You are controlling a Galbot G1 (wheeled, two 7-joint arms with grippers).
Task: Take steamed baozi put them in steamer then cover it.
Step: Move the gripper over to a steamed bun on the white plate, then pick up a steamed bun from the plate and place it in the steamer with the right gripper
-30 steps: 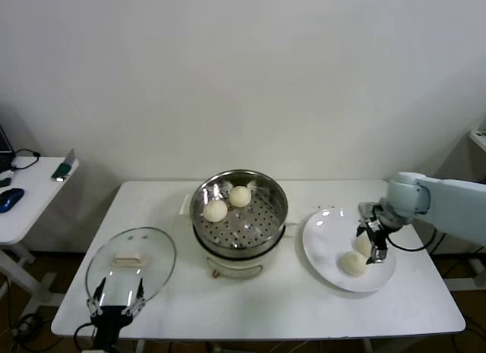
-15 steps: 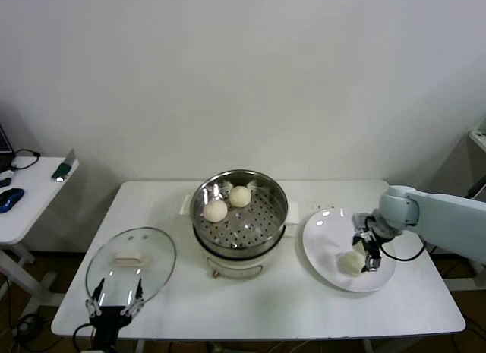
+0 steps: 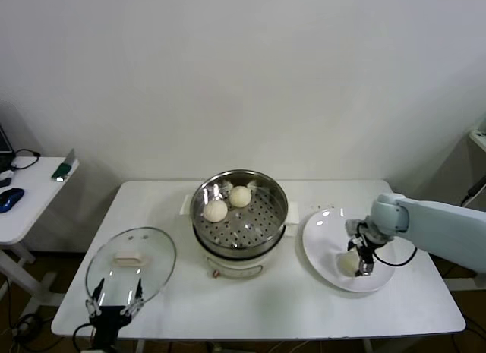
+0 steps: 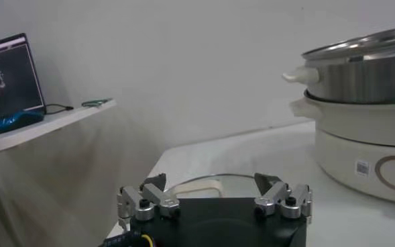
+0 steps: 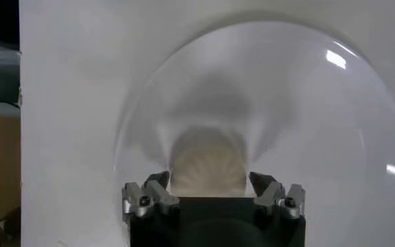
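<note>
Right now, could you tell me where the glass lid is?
In the head view the glass lid lies flat on the table's left front corner, left of the steamer, with the left end effector just before it.

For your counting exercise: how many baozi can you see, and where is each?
3: two baozi in the steamer, one on the white plate between the right tool's fingers. Another may be hidden.

Pale grey-blue right arm (image 3: 437, 224) — black cable, dark right gripper (image 3: 359, 256) with silver-screwed fingertips.
</note>
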